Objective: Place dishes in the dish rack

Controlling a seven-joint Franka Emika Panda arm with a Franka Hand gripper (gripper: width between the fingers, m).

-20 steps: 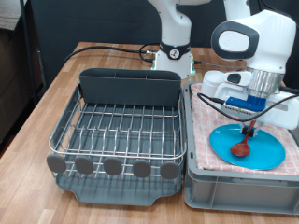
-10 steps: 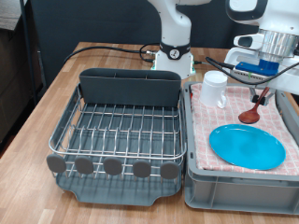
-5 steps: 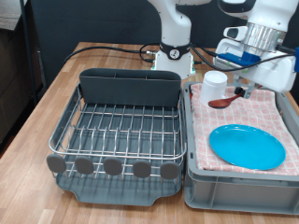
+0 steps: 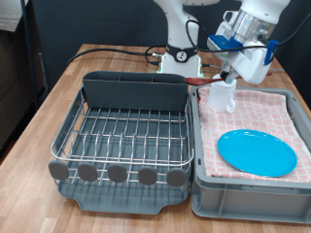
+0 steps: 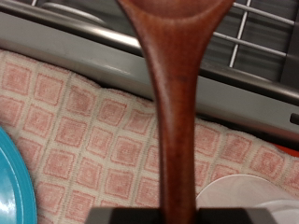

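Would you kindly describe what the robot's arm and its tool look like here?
The arm has rounded white shells with dark joints and a blue block near the wrist. The tool looks mostly white. Black cables trail from the white base.

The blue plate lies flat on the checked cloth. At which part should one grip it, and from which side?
Probably the rim of the blue plate, from above, at its edge toward the exterior view's top: it lies flat, so only the thin rim can be pinched, and bare cloth leaves room there. The gripper, above the bin, holds the wooden spoon.
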